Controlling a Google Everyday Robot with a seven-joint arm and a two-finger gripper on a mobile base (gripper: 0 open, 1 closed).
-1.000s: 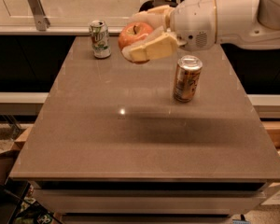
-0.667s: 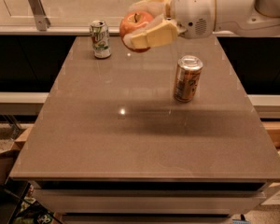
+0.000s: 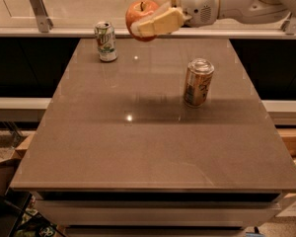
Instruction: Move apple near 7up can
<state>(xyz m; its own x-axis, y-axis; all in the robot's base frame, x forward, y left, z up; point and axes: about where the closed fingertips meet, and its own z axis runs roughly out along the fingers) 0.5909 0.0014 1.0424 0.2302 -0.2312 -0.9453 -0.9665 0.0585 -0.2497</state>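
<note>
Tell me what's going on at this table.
The robot's gripper is shut on the apple, holding it in the air over the far edge of the table. The 7up can stands upright near the far left corner, a little left of the apple. A brown-gold can stands apart on the right. The apple is not yet set down.

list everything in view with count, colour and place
table: 1, grey-brown, middle of view
7up can: 1, white and green, upright, table's far left
brown-gold can: 1, silver top, upright, right of centre
apple: 1, red-orange with yellow blush, in the air over the table's far edge, right of the 7up can
claw: 1, cream, clamped on the apple, top centre
arm: 1, white, reaching in from top right
</note>
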